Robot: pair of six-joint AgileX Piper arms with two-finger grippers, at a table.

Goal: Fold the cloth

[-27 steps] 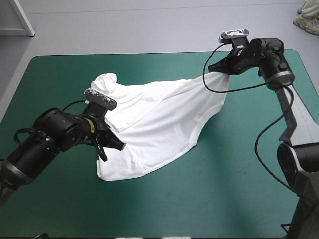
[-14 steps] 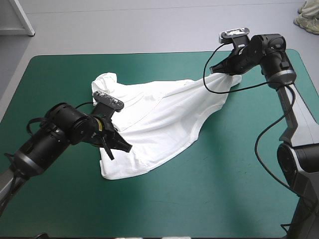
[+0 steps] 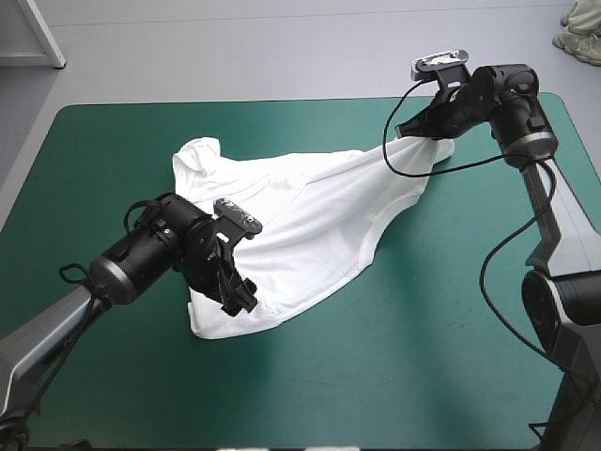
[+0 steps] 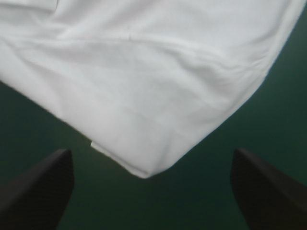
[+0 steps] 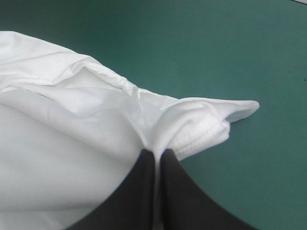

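One T-shirt [image 3: 310, 211] corner clamped in closed right gripper [image 3: 410, 132], rest limp on desk [image 3: 432, 357] ahead of it | left gripper [image 4: 151, 154] wide open, empty, hem corner just ahead | likely soft, light, floppy: pinch that corner

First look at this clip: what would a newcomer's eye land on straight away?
The white T-shirt lies stretched slantwise across the middle of the teal-green table. Its far right corner is pinched in the right hand. The left hand, open, hovers at the near left corner.
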